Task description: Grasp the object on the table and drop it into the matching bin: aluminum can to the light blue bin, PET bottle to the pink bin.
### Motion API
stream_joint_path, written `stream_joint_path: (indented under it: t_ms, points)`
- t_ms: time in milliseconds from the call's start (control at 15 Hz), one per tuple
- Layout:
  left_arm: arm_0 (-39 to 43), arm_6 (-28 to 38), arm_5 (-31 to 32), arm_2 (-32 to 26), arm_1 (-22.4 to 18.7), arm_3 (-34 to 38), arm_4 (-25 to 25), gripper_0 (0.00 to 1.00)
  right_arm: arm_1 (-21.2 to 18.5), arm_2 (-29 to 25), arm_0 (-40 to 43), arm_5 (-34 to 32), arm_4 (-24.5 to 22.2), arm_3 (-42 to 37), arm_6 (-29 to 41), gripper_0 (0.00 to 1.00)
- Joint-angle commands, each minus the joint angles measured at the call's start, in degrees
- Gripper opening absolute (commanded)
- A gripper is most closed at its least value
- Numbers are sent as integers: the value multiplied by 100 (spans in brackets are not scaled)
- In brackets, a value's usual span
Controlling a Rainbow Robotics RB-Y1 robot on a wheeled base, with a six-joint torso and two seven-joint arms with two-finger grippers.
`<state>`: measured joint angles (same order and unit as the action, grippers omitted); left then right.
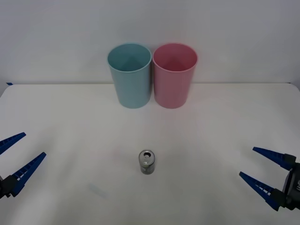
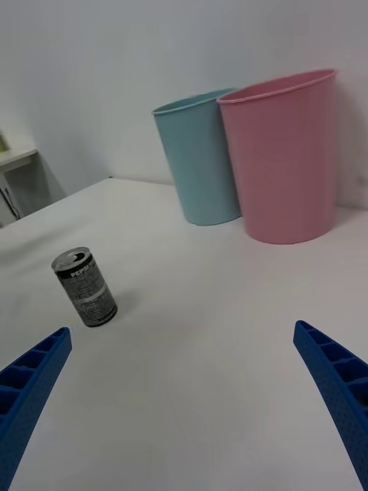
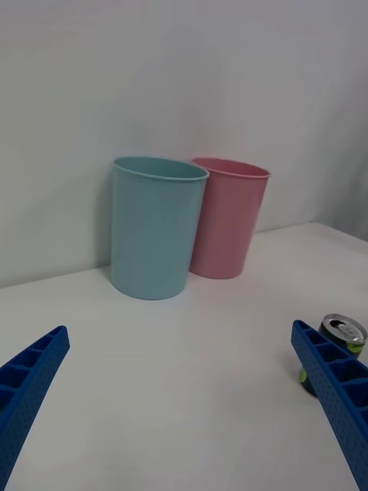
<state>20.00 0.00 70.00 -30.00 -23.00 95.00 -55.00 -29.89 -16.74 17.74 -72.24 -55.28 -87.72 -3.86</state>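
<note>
A small aluminum can point(image 1: 147, 162) with a silver top and dark body stands upright near the middle of the white table point(image 1: 70, 122); it also shows in the right wrist view point(image 2: 84, 287) and partly behind a finger in the left wrist view point(image 3: 342, 336). The light blue bin point(image 1: 130, 75) and the pink bin point(image 1: 174, 75) stand side by side at the table's far edge, blue on the left. My left gripper point(image 1: 18, 154) hovers open at the near left, and my right gripper point(image 1: 262, 166) hovers open at the near right, both well apart from the can.
A plain white wall rises right behind the bins. Wide bare table surface lies between the can and both grippers and between the can and the bins. In the right wrist view a pale piece of furniture point(image 2: 15, 180) stands beyond the table's edge.
</note>
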Motion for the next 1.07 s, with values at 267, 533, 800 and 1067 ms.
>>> stream_joint_path:
  t_ms: [267, 533, 800, 1067]
  points:
    - [0, 0, 0, 0, 0, 0, 0, 100, 0, 848, -614, 52, 0, 581, -370, 100]
    - [0, 0, 0, 0, 0, 0, 0, 100, -9, 1428, -851, 430, 0, 704, -1108, 100]
    - [0, 0, 0, 0, 0, 0, 0, 100, 0, 2034, -1018, 835, 0, 713, -1381, 100]
    - [0, 0, 0, 0, 0, 0, 0, 100, 141, 2597, -1176, 1292, 0, 713, -1469, 100]
